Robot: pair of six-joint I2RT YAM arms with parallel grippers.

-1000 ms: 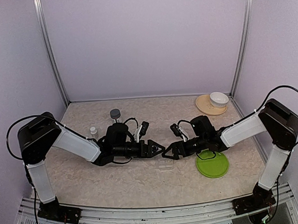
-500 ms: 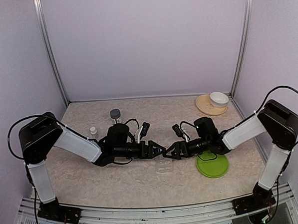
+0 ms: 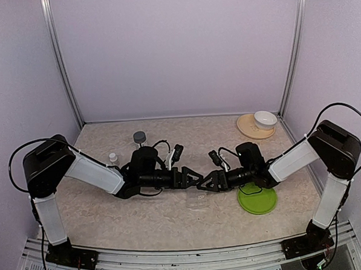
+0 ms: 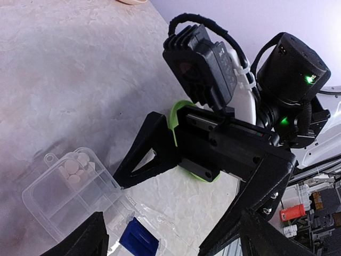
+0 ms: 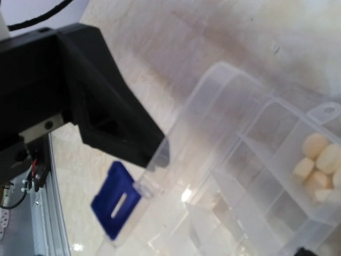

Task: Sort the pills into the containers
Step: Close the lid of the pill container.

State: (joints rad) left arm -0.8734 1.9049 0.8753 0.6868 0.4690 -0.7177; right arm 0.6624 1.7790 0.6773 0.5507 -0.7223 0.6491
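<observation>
The clear pill box (image 3: pixel 199 199) lies open on the table, its lid folded flat with a blue latch (image 4: pixel 138 239). One of its containers (image 5: pixel 319 160) holds several pale pills (image 4: pixel 74 166); the other compartments look empty. My left gripper (image 3: pixel 190 178) and right gripper (image 3: pixel 208 182) face each other tip to tip just behind the box, both open and empty. In the left wrist view the right gripper's finger (image 4: pixel 149 154) reaches down to the lid's edge. The right wrist view shows a left finger (image 5: pixel 106 117) by that lid.
A round green plate (image 3: pixel 256 199) sits right of the box, partly under the right arm. A white bowl (image 3: pixel 265 118) rests on a tan plate (image 3: pixel 248 127) at the back right. A grey-capped bottle (image 3: pixel 139 138) and a small white bottle (image 3: pixel 113 157) stand behind the left arm.
The right gripper has barely moved, still covering part of the green plate. The left gripper has crept slightly right. Both stay open.
</observation>
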